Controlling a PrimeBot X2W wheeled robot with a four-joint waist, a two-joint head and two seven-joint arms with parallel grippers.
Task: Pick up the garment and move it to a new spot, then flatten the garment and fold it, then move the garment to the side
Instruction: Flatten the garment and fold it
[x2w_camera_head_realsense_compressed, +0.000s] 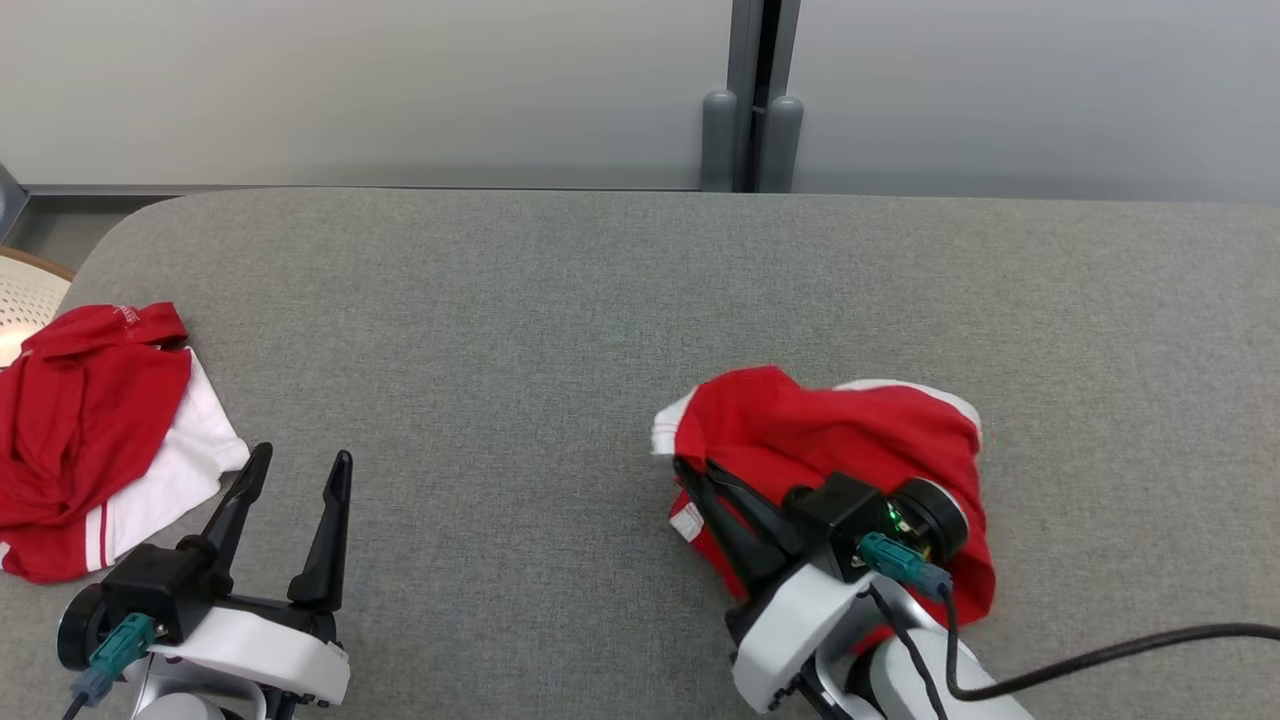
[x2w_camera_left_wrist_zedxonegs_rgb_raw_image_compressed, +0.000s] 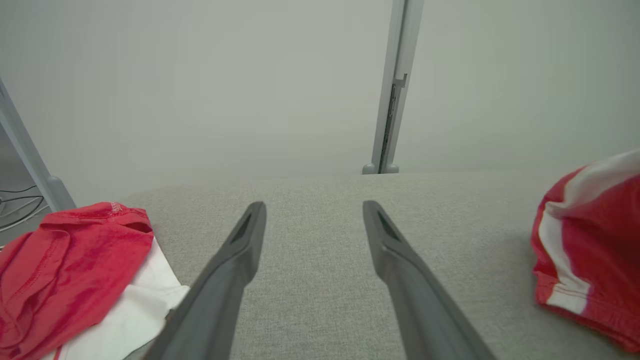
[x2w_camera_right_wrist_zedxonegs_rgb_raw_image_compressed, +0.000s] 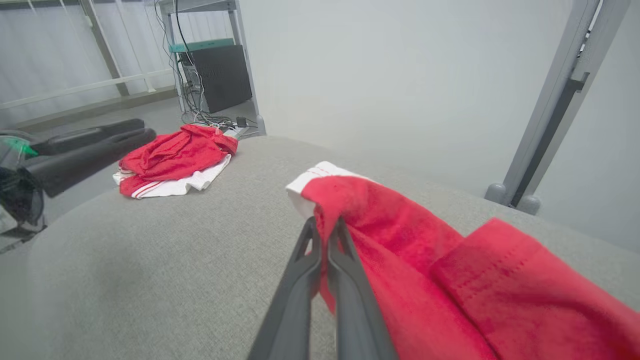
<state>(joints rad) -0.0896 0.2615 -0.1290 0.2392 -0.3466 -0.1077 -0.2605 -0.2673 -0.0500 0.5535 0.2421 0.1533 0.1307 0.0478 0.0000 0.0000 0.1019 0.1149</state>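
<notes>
A crumpled red garment (x2w_camera_head_realsense_compressed: 850, 440) with white trim lies on the grey table (x2w_camera_head_realsense_compressed: 600, 300) at the right, and my right wrist rests over it. My right gripper (x2w_camera_head_realsense_compressed: 688, 470) is shut on the garment's left edge; in the right wrist view the gripper (x2w_camera_right_wrist_zedxonegs_rgb_raw_image_compressed: 324, 225) pinches a red fold of the garment (x2w_camera_right_wrist_zedxonegs_rgb_raw_image_compressed: 400, 240) between its tips. The same garment (x2w_camera_left_wrist_zedxonegs_rgb_raw_image_compressed: 595, 245) sits at the right edge of the left wrist view. My left gripper (x2w_camera_head_realsense_compressed: 300, 465) hovers open at the lower left with nothing between its fingers (x2w_camera_left_wrist_zedxonegs_rgb_raw_image_compressed: 250, 235).
Another red and white garment (x2w_camera_head_realsense_compressed: 90, 430) lies bunched at the table's left edge, close to my left gripper. A pale perforated round object (x2w_camera_head_realsense_compressed: 25, 295) sits beyond that edge. Grey wall panels and a post (x2w_camera_head_realsense_compressed: 750, 100) stand behind the table. Cables and a black box (x2w_camera_right_wrist_zedxonegs_rgb_raw_image_compressed: 220, 75) are on the floor.
</notes>
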